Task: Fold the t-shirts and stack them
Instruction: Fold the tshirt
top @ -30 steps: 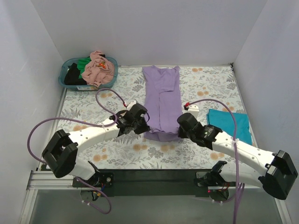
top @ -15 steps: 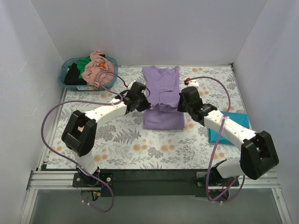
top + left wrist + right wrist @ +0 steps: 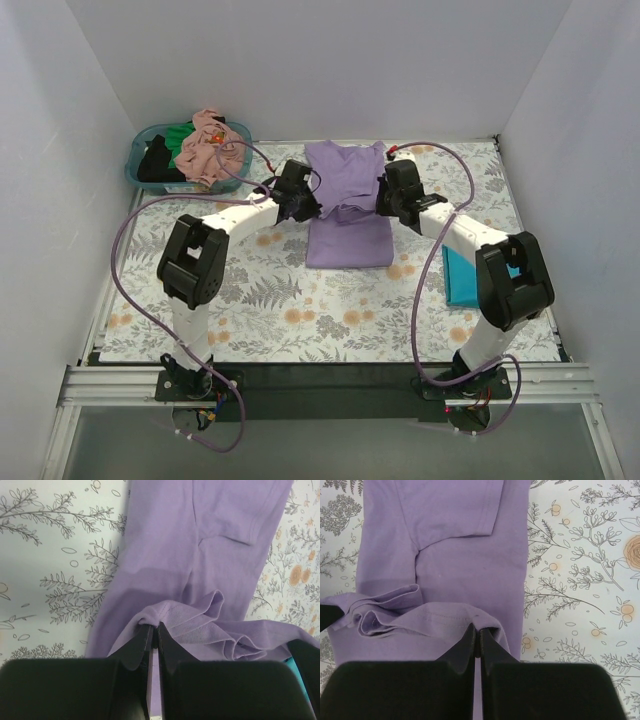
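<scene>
We see the lavender t-shirt (image 3: pixel 347 245) lying on the floral table cover (image 3: pixel 290 300) in the middle of the table, toward the far wall, with its neck end farthest from the arm bases. Its near half is doubled back over itself, so a straight fold forms the near edge. The hem is held up in a loose, rippled ridge across the shirt's middle.

The left gripper (image 3: pixel 316 207) is at the left end of that ridge and the right gripper (image 3: pixel 383 206) is at the right end, with both arms reaching far forward. In the left wrist view we find the two fingers pressed together, a bunched corner of lavender hem pinched between their tips. The cloth sags away to the right in several soft folds. In the right wrist view the fingers are likewise closed tight on the hem's stitched edge, with the flat body of the shirt and one sleeve beyond them.

The teal t-shirt (image 3: pixel 458 285) lies flat near the right edge of the table, partly hidden behind the right arm and apart from the lavender one. In the far left corner stands the teal plastic basket (image 3: pixel 150 182). It holds a salmon-pink shirt (image 3: pixel 210 150) heaped on top, with a green shirt (image 3: pixel 180 135) and a black shirt (image 3: pixel 155 162) beside it.
</scene>
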Controlling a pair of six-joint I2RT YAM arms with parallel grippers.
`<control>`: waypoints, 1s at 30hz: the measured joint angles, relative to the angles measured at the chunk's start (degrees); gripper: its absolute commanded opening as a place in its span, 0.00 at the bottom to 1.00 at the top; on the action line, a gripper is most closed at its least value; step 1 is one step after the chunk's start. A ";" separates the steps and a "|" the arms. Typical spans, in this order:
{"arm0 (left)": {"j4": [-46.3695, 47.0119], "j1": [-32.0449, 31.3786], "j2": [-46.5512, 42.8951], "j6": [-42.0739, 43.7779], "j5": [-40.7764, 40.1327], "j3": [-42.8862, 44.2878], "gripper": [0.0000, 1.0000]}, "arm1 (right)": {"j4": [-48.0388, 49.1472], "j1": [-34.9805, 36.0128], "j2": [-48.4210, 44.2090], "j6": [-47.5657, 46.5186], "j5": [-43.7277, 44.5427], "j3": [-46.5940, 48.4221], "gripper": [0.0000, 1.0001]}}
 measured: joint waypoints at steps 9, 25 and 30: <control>-0.20 1.92 4.79 0.61 1.14 3.76 0.50 | 0.11 -2.12 6.84 -0.09 -2.89 5.31 0.46; 0.42 2.29 -10.32 -0.13 4.52 -10.71 0.92 | -1.18 -4.11 -5.49 -1.27 -11.78 -5.09 0.99; 2.78 1.46 -17.31 -1.42 8.39 -24.09 0.92 | -2.40 -4.09 -16.50 0.37 -16.06 -18.75 0.99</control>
